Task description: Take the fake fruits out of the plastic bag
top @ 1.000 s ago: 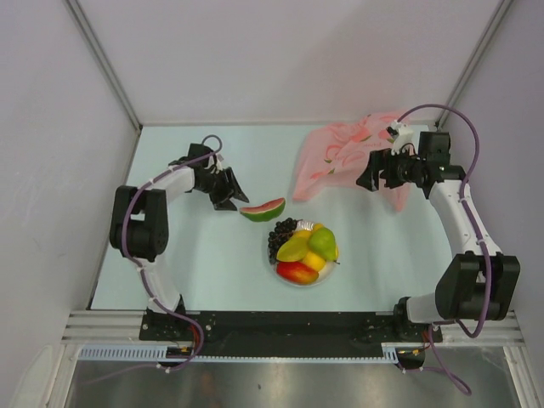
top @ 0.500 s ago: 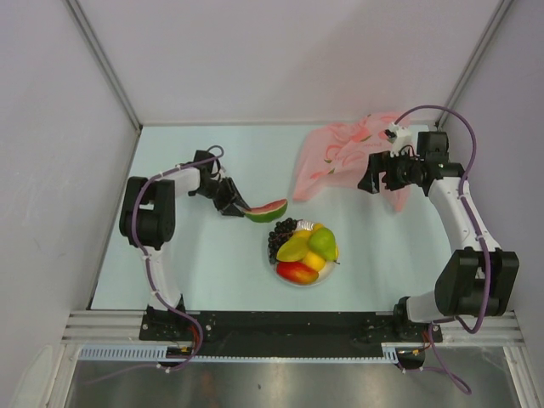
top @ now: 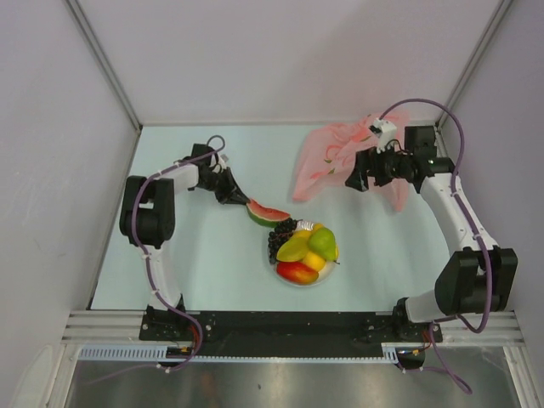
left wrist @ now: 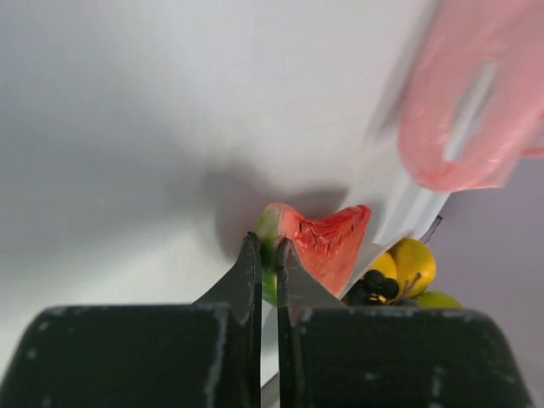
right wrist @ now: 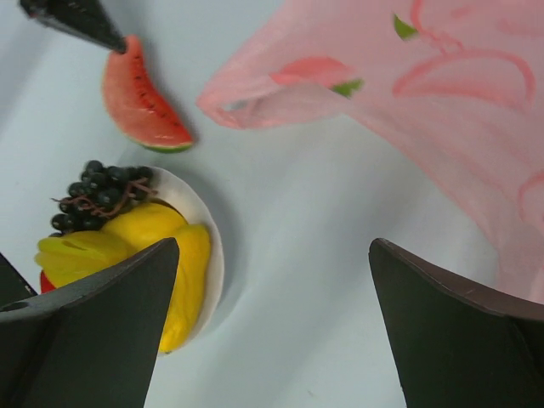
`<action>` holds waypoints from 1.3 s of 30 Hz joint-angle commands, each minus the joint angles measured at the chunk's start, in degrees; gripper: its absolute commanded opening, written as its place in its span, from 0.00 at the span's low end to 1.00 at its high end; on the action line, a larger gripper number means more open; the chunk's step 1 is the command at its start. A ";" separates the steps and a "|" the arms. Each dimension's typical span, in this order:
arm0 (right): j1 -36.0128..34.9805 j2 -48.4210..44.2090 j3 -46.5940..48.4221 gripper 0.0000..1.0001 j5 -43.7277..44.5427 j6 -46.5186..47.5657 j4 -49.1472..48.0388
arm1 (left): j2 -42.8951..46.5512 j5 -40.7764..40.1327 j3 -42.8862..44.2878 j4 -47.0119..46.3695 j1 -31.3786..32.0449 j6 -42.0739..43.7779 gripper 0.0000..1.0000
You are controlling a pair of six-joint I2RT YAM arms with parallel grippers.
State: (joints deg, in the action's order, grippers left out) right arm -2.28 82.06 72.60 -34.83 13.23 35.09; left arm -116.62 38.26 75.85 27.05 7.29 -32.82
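Pinkish-red slice (left wrist: 327, 242) touched by left hand (left wrist: 268, 243), closed together, right hand (right wrist: 274, 248) spread wide

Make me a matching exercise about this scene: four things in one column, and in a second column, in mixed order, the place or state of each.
Column 1
1 slice
2 grapes
3 bag
4 right gripper

Column 2
a open, above the table
b on the plate
c flat on the table, at the left gripper tips
d crumpled, at the table's far right

Pairs: 1-c, 2-b, 3-d, 4-a
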 commanded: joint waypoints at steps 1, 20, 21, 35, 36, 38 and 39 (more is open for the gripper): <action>-5.35 1.52 6.76 1.00 -3.23 0.65 -4.06 | 2.26 7.60 6.41 -6.82 -1.66 6.36 0.00; -18.72 33.77 39.90 1.00 -14.91 -7.70 -0.82 | 17.03 21.50 5.71 -20.64 -0.44 16.02 0.00; -18.98 34.21 39.99 1.00 -16.05 -8.05 -0.81 | 17.47 21.59 5.97 -19.76 -0.09 17.16 0.00; -20.65 34.13 37.70 0.84 -20.81 -4.98 2.78 | 17.92 21.50 7.82 -19.84 3.08 16.48 0.00; -20.74 34.30 37.70 0.82 -20.54 -4.36 3.31 | 17.83 21.42 8.17 -19.93 3.17 16.21 0.00; -20.66 34.39 37.70 0.73 -20.02 -3.40 4.36 | 17.57 21.51 8.43 -20.02 3.26 15.77 0.00; -20.66 34.48 37.70 0.69 -19.93 -2.69 4.55 | 17.65 21.33 8.52 -20.10 3.34 15.85 0.00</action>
State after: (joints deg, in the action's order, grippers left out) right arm -22.92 116.71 109.32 -54.50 7.79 37.06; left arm -101.08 57.45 81.36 10.15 10.52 -15.79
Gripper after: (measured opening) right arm 0.763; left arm 0.029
